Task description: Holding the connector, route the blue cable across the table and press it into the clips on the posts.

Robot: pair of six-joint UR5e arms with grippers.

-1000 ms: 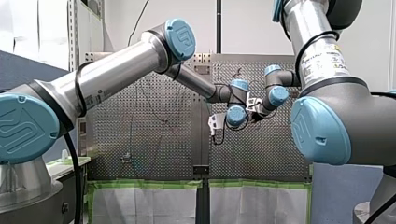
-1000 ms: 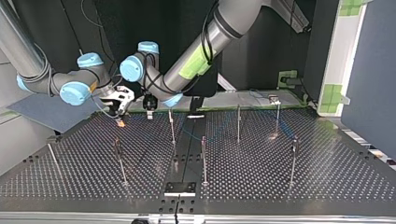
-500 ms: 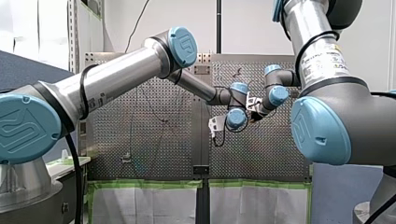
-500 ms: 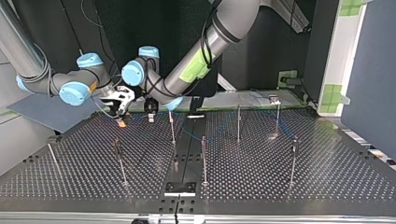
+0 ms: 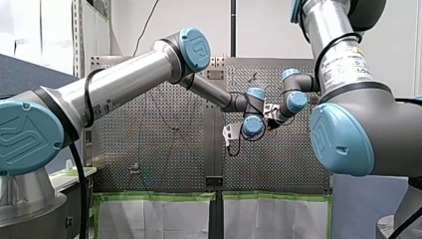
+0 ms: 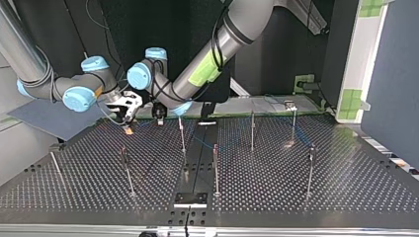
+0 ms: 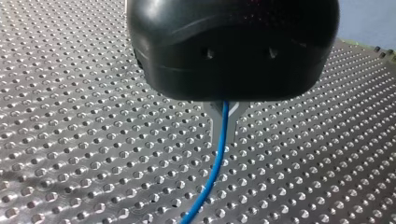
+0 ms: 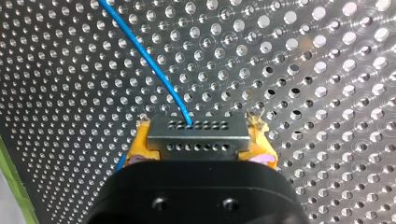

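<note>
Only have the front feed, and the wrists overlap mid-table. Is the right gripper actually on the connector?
Observer: Yes. In the right wrist view, my right gripper has its yellow pads clamped on both ends of the grey connector.
Operator: Cable coming out of it?
Observer: The blue cable leaves the connector's upper face and runs ahead of the gripper over the perforated table.
Operator: And the left?
Observer: In the left wrist view, my left gripper has its metal fingers shut on the cable, which trails on past them.
</note>
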